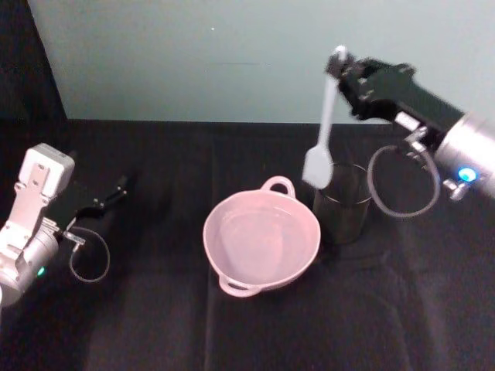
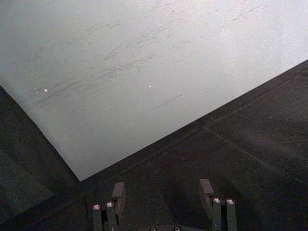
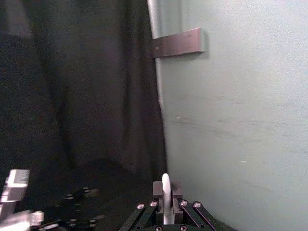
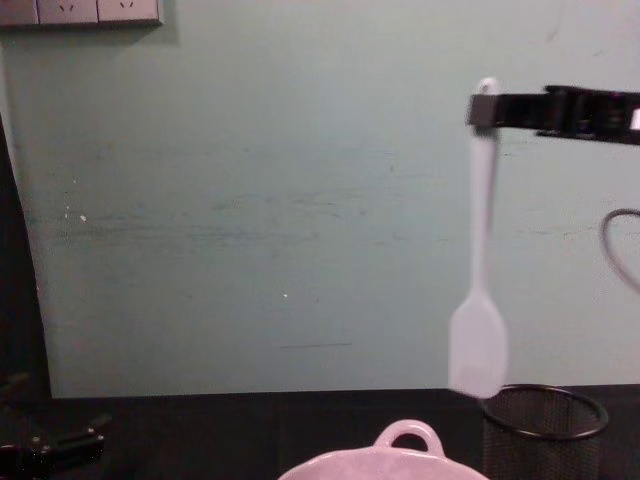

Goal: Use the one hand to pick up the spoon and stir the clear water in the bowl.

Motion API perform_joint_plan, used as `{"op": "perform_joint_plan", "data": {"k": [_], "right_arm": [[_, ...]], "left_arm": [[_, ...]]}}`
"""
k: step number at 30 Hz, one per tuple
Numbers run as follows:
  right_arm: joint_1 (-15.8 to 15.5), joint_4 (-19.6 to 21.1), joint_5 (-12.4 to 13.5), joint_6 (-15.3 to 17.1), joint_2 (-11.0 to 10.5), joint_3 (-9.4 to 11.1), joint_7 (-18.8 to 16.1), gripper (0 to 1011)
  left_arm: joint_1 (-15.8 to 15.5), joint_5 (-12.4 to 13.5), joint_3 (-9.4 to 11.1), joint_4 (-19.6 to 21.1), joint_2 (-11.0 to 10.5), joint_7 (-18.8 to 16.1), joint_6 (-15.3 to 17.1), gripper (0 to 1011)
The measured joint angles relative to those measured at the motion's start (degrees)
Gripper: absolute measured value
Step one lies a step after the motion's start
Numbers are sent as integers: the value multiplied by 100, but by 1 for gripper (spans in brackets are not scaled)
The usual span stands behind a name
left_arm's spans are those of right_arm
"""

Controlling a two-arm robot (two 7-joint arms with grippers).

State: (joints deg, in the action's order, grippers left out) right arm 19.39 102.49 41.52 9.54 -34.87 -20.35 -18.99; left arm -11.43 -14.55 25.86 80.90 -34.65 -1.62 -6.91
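Right now the hand (image 1: 340,73) on the right arm pinches its 2 fingers tight on the top end of the spoon (image 1: 328,116). The spoon hangs straight down under the hand, with its flat head just over the black mesh cup (image 1: 344,212). The bowl (image 1: 210,232) sits low down, to the left of the hand. So the pick-up looks done. Next, I think, the hand must carry the spoon left over the bowl, dip it in and swirl. The left gripper (image 1: 112,193) rests far off, fingers apart.
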Motion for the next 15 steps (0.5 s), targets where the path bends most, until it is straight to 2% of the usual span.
{"op": "perform_joint_plan", "data": {"k": [5, 9, 15], "right_arm": [[-19, -33, -100, 14, 264, -302, -106, 110], [14, -311, -291, -122, 435, -562, -280, 110], [-12, -593, -522, -238, 530, -758, -458, 110]], "left_arm": [[0, 0, 0, 0, 0, 0, 0, 1011], [0, 0, 0, 0, 0, 0, 0, 1011], [0, 0, 0, 0, 0, 0, 0, 1011]]}}
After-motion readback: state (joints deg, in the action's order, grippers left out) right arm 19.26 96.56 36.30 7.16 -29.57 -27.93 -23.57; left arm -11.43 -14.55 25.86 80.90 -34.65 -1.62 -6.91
